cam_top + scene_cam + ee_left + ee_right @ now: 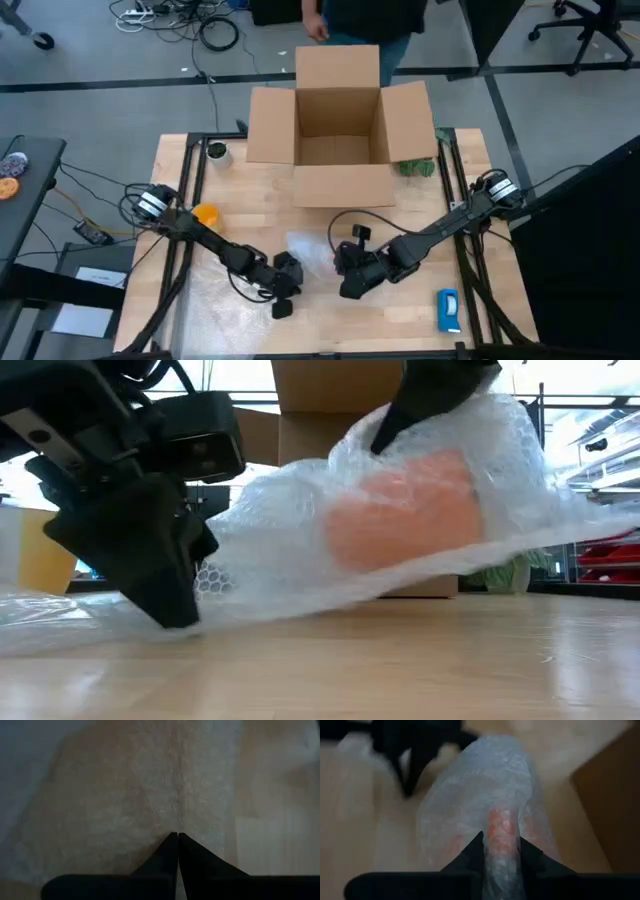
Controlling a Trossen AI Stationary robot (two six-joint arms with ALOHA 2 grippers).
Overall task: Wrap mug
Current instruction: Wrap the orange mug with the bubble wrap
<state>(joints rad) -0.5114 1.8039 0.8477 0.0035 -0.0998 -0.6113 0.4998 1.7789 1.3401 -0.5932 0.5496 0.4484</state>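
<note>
Holding with the right gripper (501,840), clenched through bubble wrap (280,530) onto the mug (405,510), just in front of the cardboard box (338,120) and apparently raised slightly off the counter (400,660). Pinning the trailing end of the sheet with the left gripper (177,836), tips pressed together, farther from the box on its left side. Likely to handle as a light but rigid and breakable piece under a soft, slippery skin: best gripped across the body where the padding is thickest, firmly enough not to slide inside the film. Cannot make out the handle, the rim or which way up through the cloudy layers. Cannot tell whether any film sits between the left tips. Hard to find the mug from above, with the arm over it.
</note>
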